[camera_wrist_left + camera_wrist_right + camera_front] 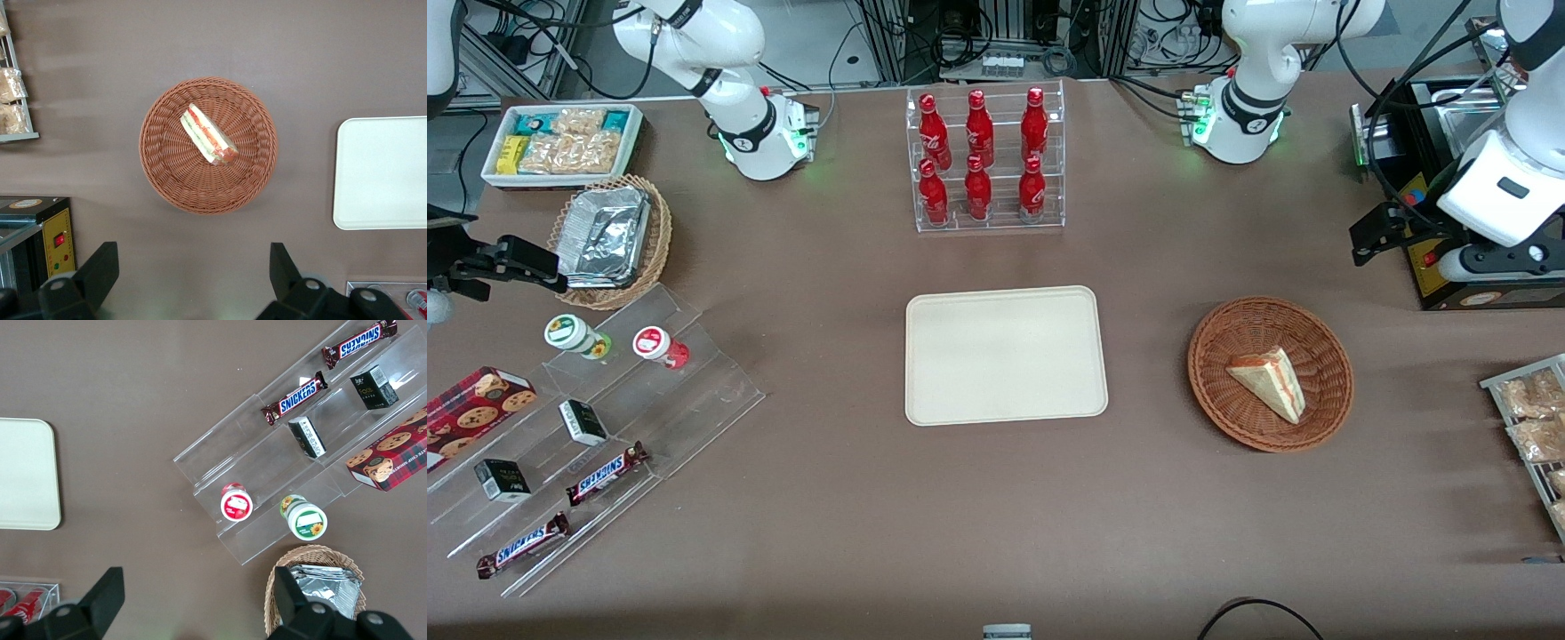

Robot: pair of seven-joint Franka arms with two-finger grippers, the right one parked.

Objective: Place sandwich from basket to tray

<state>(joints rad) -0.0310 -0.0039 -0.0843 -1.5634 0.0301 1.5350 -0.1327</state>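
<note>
The sandwich [1272, 382], a pale triangular wedge with red-orange and green filling, lies in the round reddish-brown wicker basket [1202, 373]. It also shows in the left wrist view [208, 135], in the basket [157, 170]. The cream tray [1005, 356] lies flat and bare beside the basket, toward the parked arm's end; its edge shows in the left wrist view [383, 173]. My left gripper [1371, 236] hangs high above the table, farther from the front camera than the basket and toward the working arm's end. In the left wrist view the gripper [193, 270] is open wide and holds nothing.
A black box with a red light [1449, 267] stands beside the gripper. A rack of snack packets [1534, 418] lies at the working arm's end. A clear rack of red bottles [983, 160] stands farther back than the tray. An acrylic snack stand [596, 427], a tan foil basket [614, 236] and a white tub [560, 142] lie toward the parked arm's end.
</note>
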